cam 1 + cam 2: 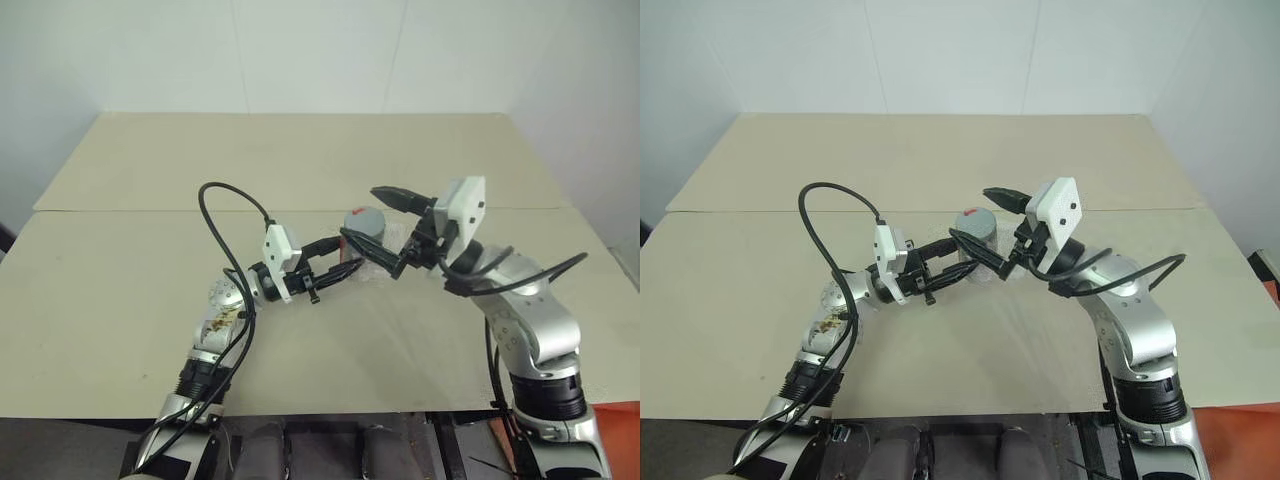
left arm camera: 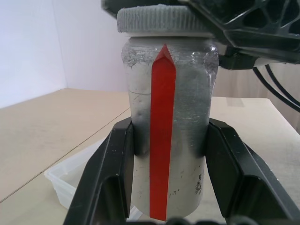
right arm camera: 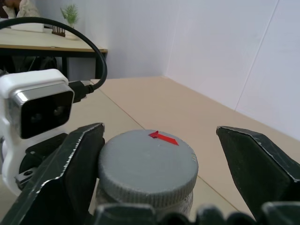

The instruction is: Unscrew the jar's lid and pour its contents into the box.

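Open right gripper (image 3: 154, 187) straddles lid (image 3: 147, 166), seemingly untouched.

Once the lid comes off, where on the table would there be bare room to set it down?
The table is bare left of the left gripper, along the far edge, and on the near strip between the arms. It is crowded mid-table, where the jar, its lid, the box and the open right gripper cluster.

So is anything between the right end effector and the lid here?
Nothing visible. The right end effector is open with its fingers on either side of the lid, one close against its rim, the other apart. The left end effector holds the jar upright.
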